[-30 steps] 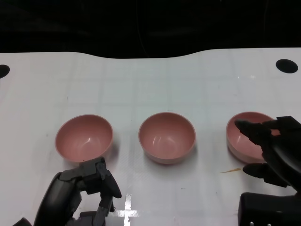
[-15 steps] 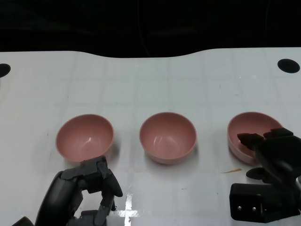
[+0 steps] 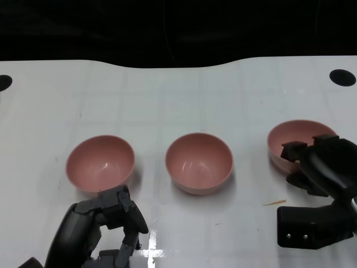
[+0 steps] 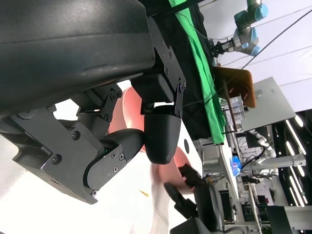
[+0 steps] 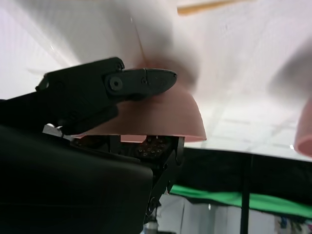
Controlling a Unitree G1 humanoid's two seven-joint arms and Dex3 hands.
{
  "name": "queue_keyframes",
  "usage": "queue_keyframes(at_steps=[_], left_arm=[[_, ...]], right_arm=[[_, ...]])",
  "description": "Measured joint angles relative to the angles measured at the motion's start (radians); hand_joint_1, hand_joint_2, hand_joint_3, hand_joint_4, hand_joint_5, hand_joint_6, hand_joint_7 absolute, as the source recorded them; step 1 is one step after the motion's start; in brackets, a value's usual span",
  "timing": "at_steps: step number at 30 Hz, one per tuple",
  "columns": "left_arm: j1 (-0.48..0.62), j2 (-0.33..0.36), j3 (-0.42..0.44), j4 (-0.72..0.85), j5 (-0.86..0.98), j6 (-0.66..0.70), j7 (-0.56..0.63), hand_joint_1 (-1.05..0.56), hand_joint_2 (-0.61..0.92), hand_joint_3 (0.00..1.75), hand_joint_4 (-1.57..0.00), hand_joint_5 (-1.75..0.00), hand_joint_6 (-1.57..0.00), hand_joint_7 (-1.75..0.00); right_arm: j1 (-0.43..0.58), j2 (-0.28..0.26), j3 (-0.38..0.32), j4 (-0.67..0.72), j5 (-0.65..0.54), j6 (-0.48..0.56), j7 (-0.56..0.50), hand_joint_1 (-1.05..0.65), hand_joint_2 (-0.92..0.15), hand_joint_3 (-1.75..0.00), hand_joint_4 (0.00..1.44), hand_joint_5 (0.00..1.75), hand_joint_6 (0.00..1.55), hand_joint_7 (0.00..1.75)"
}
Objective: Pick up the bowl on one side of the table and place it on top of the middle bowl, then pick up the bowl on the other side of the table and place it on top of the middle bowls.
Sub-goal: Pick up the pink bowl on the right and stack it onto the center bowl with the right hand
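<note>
Head view: nearest me, the left hand [image 3: 114,220] hangs with fingers curled on nothing, just short of the left bowl [image 3: 100,163]. The right hand [image 3: 318,164] pinches the right bowl's [image 3: 290,139] near rim, seemingly lifted off the table [image 3: 178,95]. I'd keep it level, raise it above the middle bowl [image 3: 198,162], then lower it in squarely. A yellow sliver [image 3: 274,202] lies nearby; nothing blocks the way.
</note>
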Motion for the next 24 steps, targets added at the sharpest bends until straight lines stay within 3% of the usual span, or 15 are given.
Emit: queue_keyframes(at_steps=[6, 8, 13, 14, 17, 22, 24], left_arm=[[-0.001, 0.0, 0.0, 0.0, -0.001, 0.003, 0.0, -0.18, 0.43, 1.28, -0.82, -1.73, -0.78, -1.51], [-0.001, 0.001, 0.001, 0.0, -0.003, 0.003, 0.0, -0.18, 0.42, 1.29, -0.82, -1.73, -0.78, -1.53], [-0.007, 0.001, 0.003, 0.001, -0.011, 0.005, 0.0, -0.17, 0.4, 1.31, -0.83, -1.73, -0.78, -1.53], [-0.006, 0.002, 0.004, 0.001, -0.012, 0.005, 0.0, -0.19, 0.4, 1.29, -0.84, -1.72, -0.79, -1.54], [0.0, 0.005, 0.01, 0.003, -0.009, 0.005, 0.0, -0.21, 0.41, 1.27, -0.84, -1.72, -0.8, -1.53], [0.005, 0.005, 0.009, 0.002, -0.008, 0.005, 0.0, -0.21, 0.43, 1.27, -0.83, -1.72, -0.79, -1.53], [0.007, 0.005, 0.009, 0.001, -0.008, 0.005, 0.0, -0.2, 0.42, 1.28, -0.82, -1.73, -0.79, -1.52]], right_arm=[[-0.031, -0.001, 0.008, -0.017, 0.0, -0.072, -0.132, -0.23, -0.55, -0.8, 1.0, 1.75, 0.71, 1.75], [-0.034, 0.001, 0.008, -0.06, 0.006, -0.077, -0.142, -0.19, -0.44, -1.03, 1.0, 1.75, 0.73, 1.75], [-0.036, 0.028, 0.008, -0.191, 0.025, -0.087, -0.137, -0.17, -0.39, -1.12, 1.0, 1.75, 0.75, 1.75], [-0.036, 0.033, 0.009, -0.197, 0.027, -0.09, -0.133, -0.15, -0.31, -1.24, 1.03, 1.75, 0.77, 1.75], [-0.036, 0.063, 0.015, -0.246, 0.045, -0.112, -0.12, -0.15, -0.27, -1.35, 1.07, 1.75, 0.78, 1.75], [-0.073, 0.092, 0.045, -0.281, 0.047, -0.156, -0.089, -0.16, -0.25, -1.29, 1.05, 1.75, 0.76, 1.75], [-0.094, 0.106, 0.057, -0.273, 0.04, -0.17, -0.091, -0.19, -0.33, -1.16, 1.03, 1.75, 0.75, 1.75]])
